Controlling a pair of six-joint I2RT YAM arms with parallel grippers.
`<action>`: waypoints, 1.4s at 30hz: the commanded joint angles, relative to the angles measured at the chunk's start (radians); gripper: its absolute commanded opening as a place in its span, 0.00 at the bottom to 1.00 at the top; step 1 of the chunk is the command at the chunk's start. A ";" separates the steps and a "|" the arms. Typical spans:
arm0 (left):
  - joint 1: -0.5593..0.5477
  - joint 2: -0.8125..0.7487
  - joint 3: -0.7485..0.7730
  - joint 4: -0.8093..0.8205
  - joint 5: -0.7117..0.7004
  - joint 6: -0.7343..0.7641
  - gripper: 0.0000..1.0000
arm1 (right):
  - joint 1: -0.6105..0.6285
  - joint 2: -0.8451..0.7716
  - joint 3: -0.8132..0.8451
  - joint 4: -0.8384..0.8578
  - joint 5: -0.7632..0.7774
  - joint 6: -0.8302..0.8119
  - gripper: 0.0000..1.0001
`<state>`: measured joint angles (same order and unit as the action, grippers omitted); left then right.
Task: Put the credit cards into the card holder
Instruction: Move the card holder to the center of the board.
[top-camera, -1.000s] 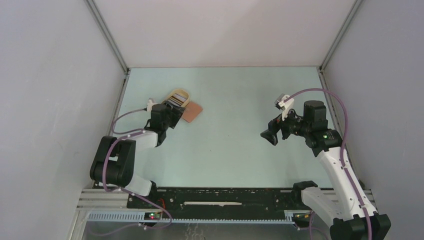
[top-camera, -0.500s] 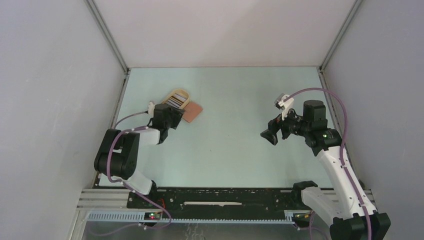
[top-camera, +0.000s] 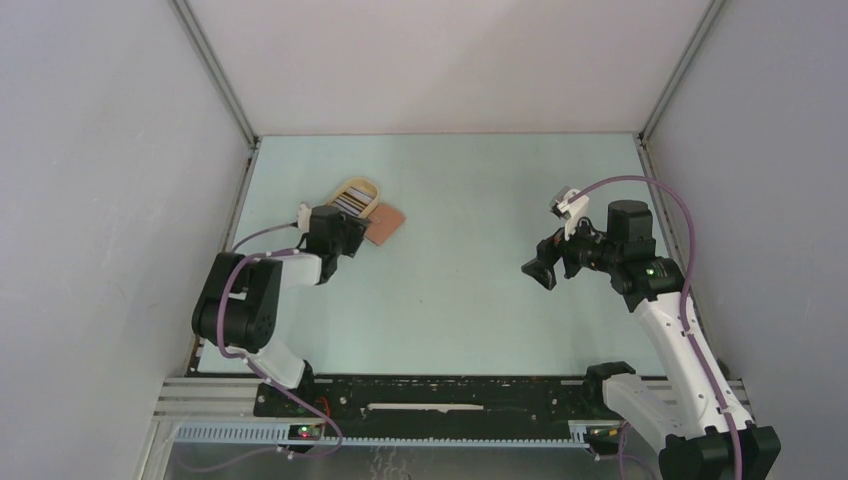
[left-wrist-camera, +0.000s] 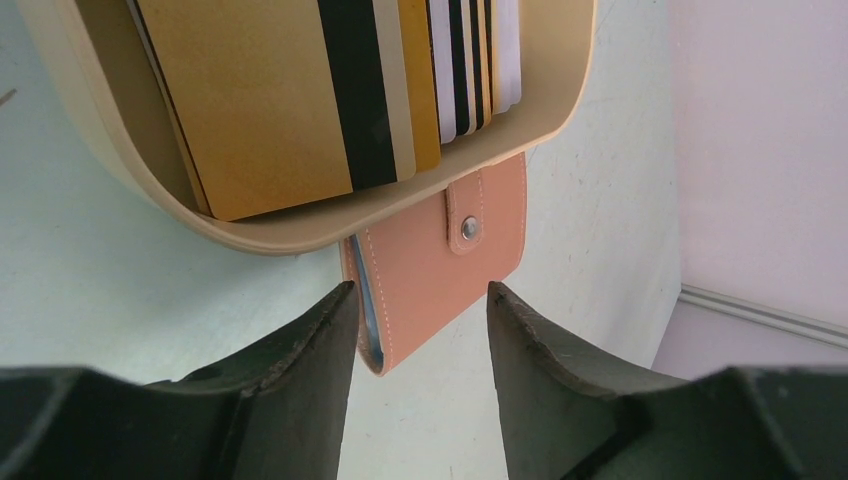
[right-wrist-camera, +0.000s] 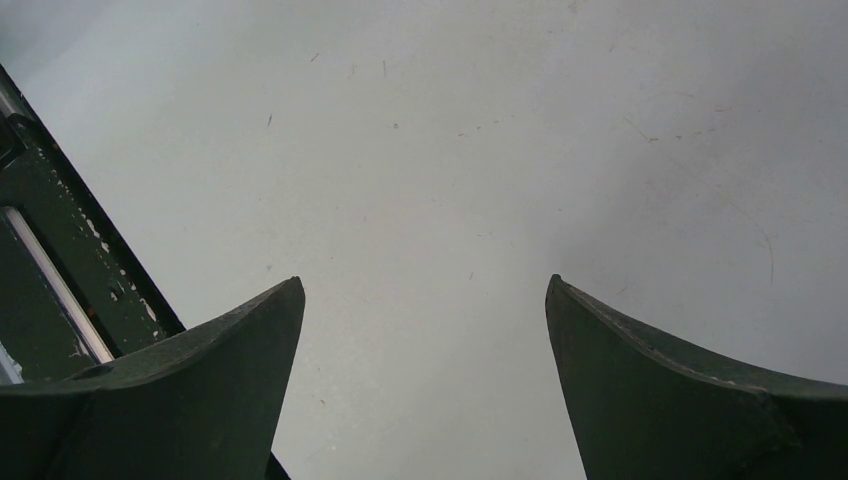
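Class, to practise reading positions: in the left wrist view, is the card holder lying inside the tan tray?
No, the card holder lies on the table outside the tan tray, one end hidden behind its rim.

The card holder (left-wrist-camera: 440, 262) is a flat reddish-brown leather-like wallet with pale stitching and a small tab bearing a metal snap. It lies folded shut and askew on the pale green counter (top-camera: 470, 300), one end meeting the rim of an oval tan tray (left-wrist-camera: 300, 236). The credit cards (left-wrist-camera: 330, 90), gold, black-striped and white, lie overlapped inside that tray
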<state>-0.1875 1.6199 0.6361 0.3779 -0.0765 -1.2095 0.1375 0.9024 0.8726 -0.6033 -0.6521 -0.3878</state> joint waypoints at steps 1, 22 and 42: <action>0.003 0.019 0.059 -0.008 -0.020 -0.019 0.55 | -0.004 -0.010 0.038 0.010 -0.004 0.006 1.00; 0.000 0.118 0.120 -0.013 0.009 -0.040 0.45 | -0.012 -0.021 0.039 0.010 -0.020 0.008 1.00; -0.022 0.080 0.091 0.091 0.080 0.046 0.00 | -0.018 -0.041 0.039 0.007 -0.030 0.010 1.00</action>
<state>-0.1909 1.7348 0.7151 0.3996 -0.0322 -1.2201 0.1238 0.8856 0.8726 -0.6037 -0.6643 -0.3874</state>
